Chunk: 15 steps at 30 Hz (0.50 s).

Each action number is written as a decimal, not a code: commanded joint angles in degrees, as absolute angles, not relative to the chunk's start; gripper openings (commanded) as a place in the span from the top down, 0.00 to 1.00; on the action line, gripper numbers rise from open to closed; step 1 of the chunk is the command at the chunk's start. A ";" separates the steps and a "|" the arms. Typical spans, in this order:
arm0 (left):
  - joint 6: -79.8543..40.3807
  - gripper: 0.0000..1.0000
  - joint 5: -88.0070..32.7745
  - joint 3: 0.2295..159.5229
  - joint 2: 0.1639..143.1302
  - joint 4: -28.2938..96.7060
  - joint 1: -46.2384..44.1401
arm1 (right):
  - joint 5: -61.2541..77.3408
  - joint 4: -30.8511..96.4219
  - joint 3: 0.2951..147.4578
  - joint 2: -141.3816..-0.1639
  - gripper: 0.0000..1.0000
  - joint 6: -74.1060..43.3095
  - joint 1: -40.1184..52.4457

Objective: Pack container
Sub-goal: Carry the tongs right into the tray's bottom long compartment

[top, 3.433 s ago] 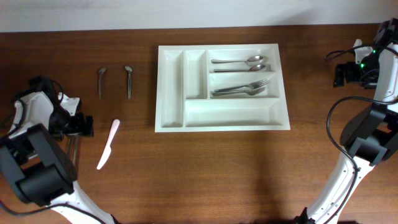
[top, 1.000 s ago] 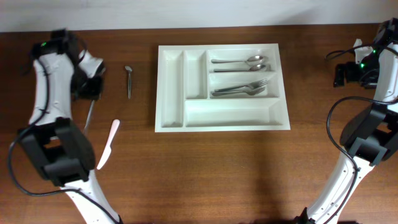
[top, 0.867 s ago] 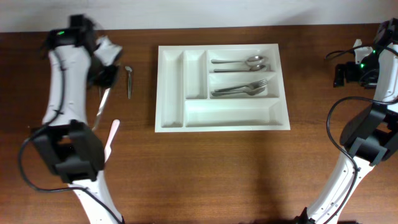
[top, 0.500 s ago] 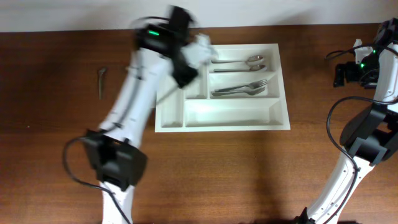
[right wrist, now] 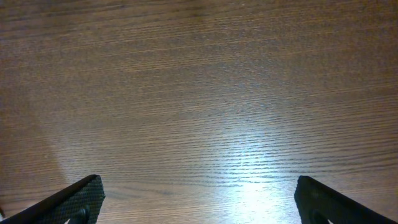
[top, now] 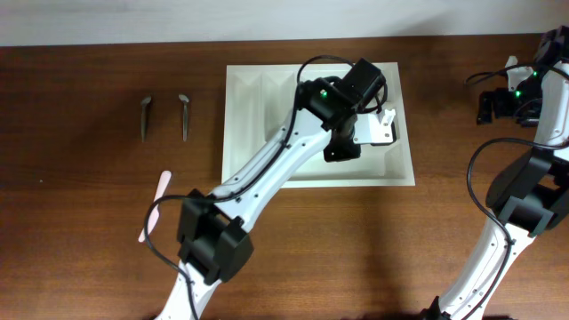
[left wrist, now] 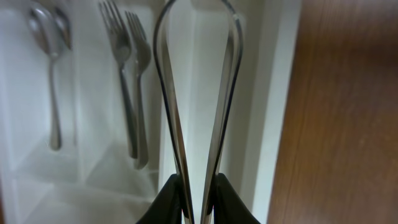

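The white container (top: 242,124) lies in the middle of the table, its right half under my left arm. In the left wrist view my left gripper (left wrist: 199,194) is shut on a pair of shiny metal tongs (left wrist: 174,106). They stick out over the container's long compartment (left wrist: 255,93), beside the slot with two forks (left wrist: 134,93) and the slot with spoons (left wrist: 51,81). From overhead, the left gripper (top: 341,147) hovers over the container's lower right part, and the tongs are hidden under the arm. My right gripper (right wrist: 199,202) is open over bare wood at the far right edge (top: 494,105).
Two short metal utensils (top: 146,116) (top: 184,116) lie left of the container, and a pale pink knife (top: 154,206) lies below them. Bare wooden table (left wrist: 348,112) runs along the container's rim (left wrist: 273,124).
My left arm has swung from the table's left side across to above the container, carrying the tongs. The right arm has not moved.
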State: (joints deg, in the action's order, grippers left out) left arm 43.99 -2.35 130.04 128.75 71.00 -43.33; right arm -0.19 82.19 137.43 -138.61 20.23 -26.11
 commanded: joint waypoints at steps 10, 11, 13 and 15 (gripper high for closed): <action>45.30 0.79 -1.74 130.98 137.05 66.61 -43.09 | -0.47 82.17 137.14 -137.40 0.01 20.75 -25.89; 45.30 0.78 -1.74 130.98 137.67 66.26 -43.09 | -0.49 82.17 137.14 -137.40 0.01 20.75 -25.89; 45.30 0.77 -1.74 130.98 138.39 66.11 -43.09 | -0.49 82.19 137.14 -137.40 0.01 20.75 -25.89; 45.28 0.77 -1.78 130.98 139.06 66.15 -43.09 | -0.47 82.17 137.14 -137.40 0.01 20.75 -25.89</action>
